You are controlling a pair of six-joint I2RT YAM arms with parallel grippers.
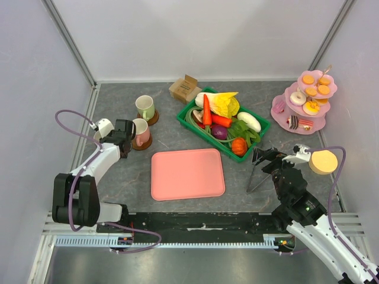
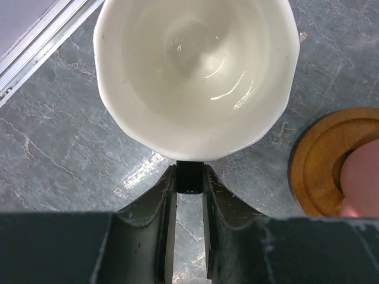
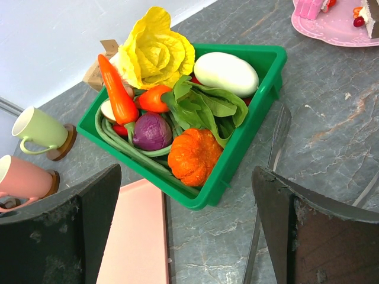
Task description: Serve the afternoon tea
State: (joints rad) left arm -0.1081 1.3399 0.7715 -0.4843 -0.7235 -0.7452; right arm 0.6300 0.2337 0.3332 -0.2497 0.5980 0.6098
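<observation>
Closest up, my left gripper (image 2: 189, 180) pinches the dark handle of a white-lined mug (image 2: 195, 71), beside the pink mug (image 2: 362, 177) on its coaster (image 2: 314, 165). The overhead view hides that grip. Right gripper (image 3: 186, 173) gapes wide by the green basket (image 3: 251, 118).

Black-handled mug (image 2: 195, 71) in left hand (image 2: 189, 177); pink mug (image 1: 141, 129), green mug (image 1: 145, 107) on coasters (image 1: 143, 146).

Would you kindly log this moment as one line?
left gripper: shut on black mug handle | right gripper: open, beside basket
</observation>
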